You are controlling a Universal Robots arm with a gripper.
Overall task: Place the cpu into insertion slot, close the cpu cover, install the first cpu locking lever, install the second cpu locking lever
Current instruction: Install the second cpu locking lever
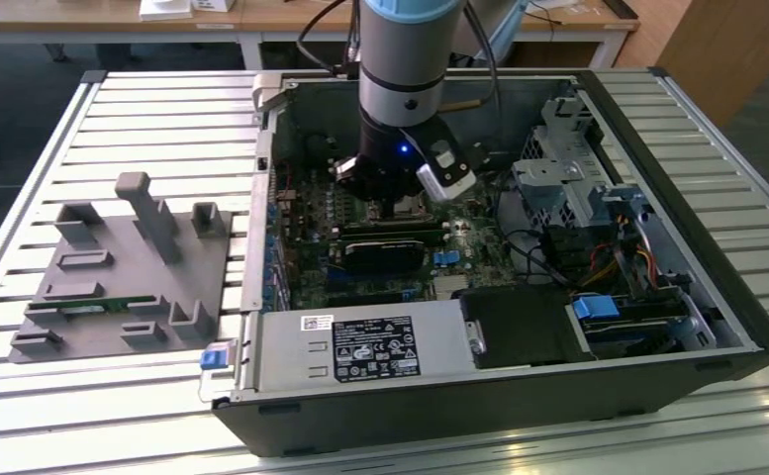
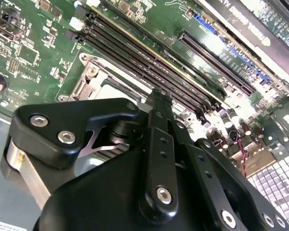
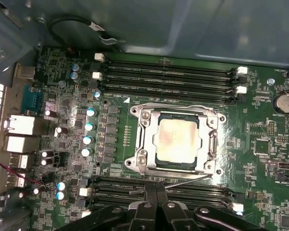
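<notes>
1. Stage of work. In the first wrist view the cpu (image 3: 177,140) lies flat inside the insertion slot (image 3: 142,159), and the cpu cover (image 3: 213,144) is folded down around it, so placing and covering appear done. The step in hand is judged to be the locking levers: a thin wire lever (image 3: 183,181) lies free at a slant just beside the socket edge nearest the hand.

2. The hand. The hand (image 3: 156,195) hangs low over the motherboard (image 3: 260,139), its two black fingertips (image 3: 149,192) pressed together with nothing between them, their tips just short of the loose lever. In the exterior view the hand (image 1: 391,203) sits inside the open computer case (image 1: 701,327) that rests on the slatted desk (image 1: 159,119).

3. What the move calls for. Judged from the layout, the wire must be pushed down and tucked under its retaining hook; the narrow closed tips suit pressing rather than pinching.

4. Materials and shapes. The chip top is dull, pale matt metal, square. The cover is a bright stamped steel frame with a large central window and screw-headed corners. The lever is a springy round wire. Long black memory slots (image 3: 168,77) with white end clips run on both sides of the socket. A grey moulded parts fixture (image 1: 127,282) stands well apart on the desk.
</notes>
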